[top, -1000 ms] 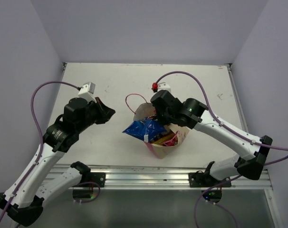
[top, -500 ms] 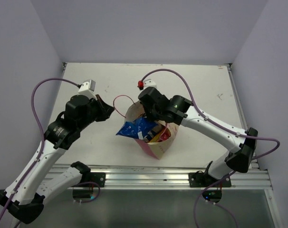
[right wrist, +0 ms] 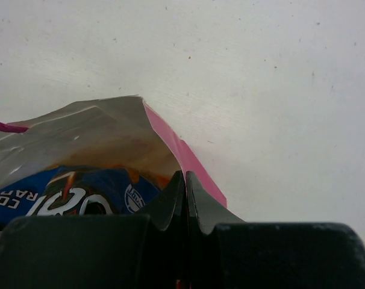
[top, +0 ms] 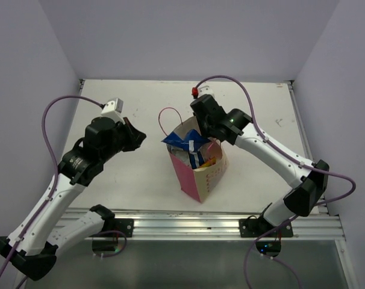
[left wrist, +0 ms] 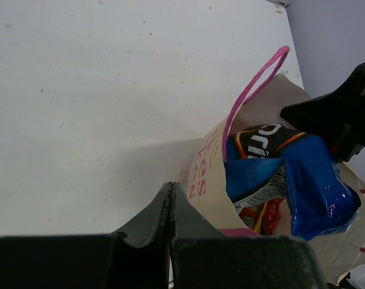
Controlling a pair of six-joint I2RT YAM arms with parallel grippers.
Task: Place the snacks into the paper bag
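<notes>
The paper bag stands upright on the white counter a little right of its middle, with one pink side turned toward the near left and the lettered tan front facing near right. Its mouth is crowded. The blue-white bag is pushed in lengthwise, its crumpled upper end sticking out above the rim and leaning toward the left. Beside it, on the right and lower in the mouth, is the orange-yellow packet. The left wrist view also shows a red wrapper under the blue foil, too buried to tell which snack it is. One pink cord handle loops up and away from the far-left rim. The right gripper is at the bag's far-right upper corner, where the tan panel meets the pink side. Its jaws are pressed together and seem to pinch the paper rim, though the paper between them is hidden. That wrist hangs over the far side of the mouth. The left gripper hovers left of the bag, apart from it, with its jaws closed tight on nothing and pointing at the lettered wall. A purple cable arcs over the left arm.
</notes>
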